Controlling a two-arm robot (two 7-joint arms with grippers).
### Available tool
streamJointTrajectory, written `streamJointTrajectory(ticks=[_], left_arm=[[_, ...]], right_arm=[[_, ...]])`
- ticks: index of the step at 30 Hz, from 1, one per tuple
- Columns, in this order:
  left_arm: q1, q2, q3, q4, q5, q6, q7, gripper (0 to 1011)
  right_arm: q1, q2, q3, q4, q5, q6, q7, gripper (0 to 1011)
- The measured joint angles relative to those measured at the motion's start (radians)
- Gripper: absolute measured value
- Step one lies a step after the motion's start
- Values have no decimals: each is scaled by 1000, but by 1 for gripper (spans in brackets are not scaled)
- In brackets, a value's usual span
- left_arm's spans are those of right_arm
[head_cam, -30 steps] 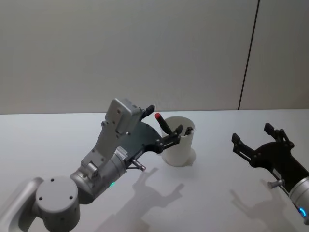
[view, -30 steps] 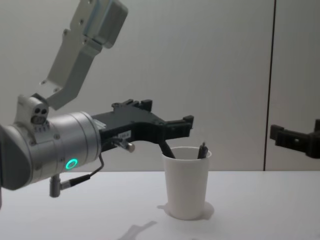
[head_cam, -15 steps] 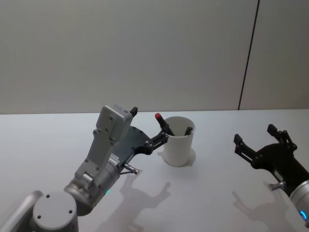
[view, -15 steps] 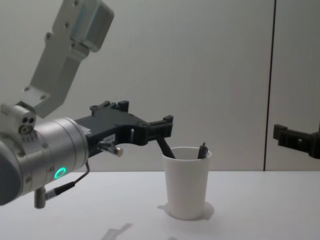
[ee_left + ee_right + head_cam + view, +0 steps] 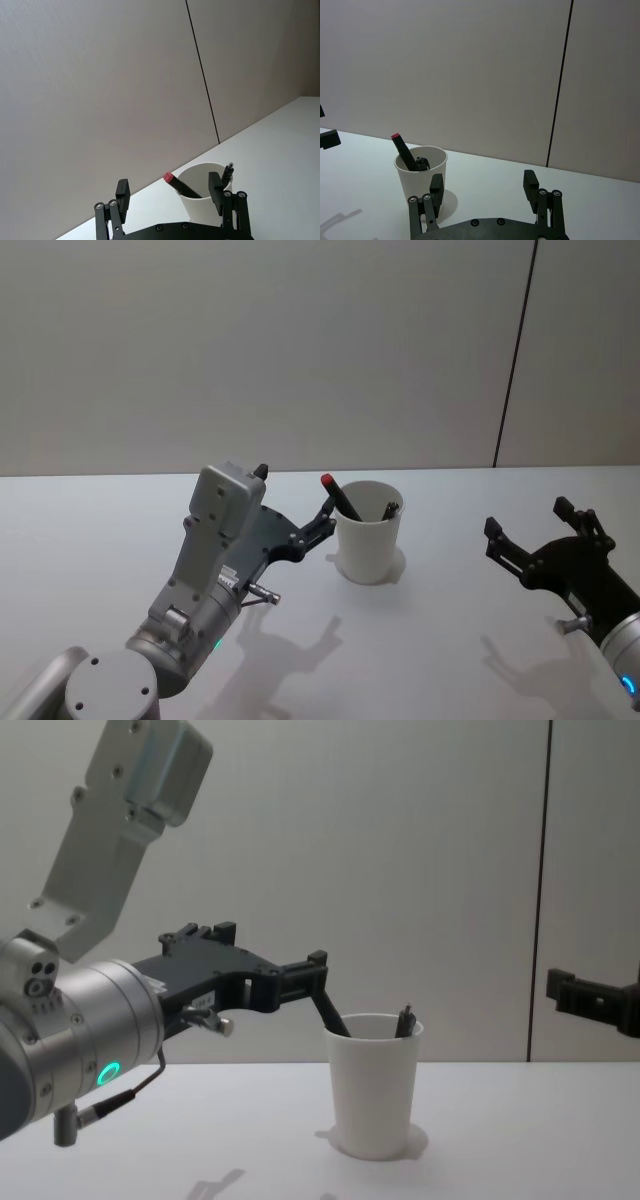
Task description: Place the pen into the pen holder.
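Pen (image 5: 341, 498) with its red cap leans inside the pen holder (image 5: 368, 544) on my surface (image 5: 450, 640). Left gripper (image 5: 295, 510) hovers beside the cup, fingers apart and empty; right gripper (image 5: 535, 528) sits well off, also spread.

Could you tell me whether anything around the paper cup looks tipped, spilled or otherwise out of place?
Nothing stands out. The pen holder stands upright on the table, with the red-capped pen leaning inside against its rim beside another dark pen. The left gripper is open beside the cup, and the right gripper is open off to the side.
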Motion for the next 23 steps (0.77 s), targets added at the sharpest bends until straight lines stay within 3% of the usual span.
streamJointTrajectory(ticks=[23], left_arm=[[-1, 0, -1, 0, 0, -1, 1, 1004]], right_arm=[[0, 0, 0, 0, 0, 0, 0, 1001]])
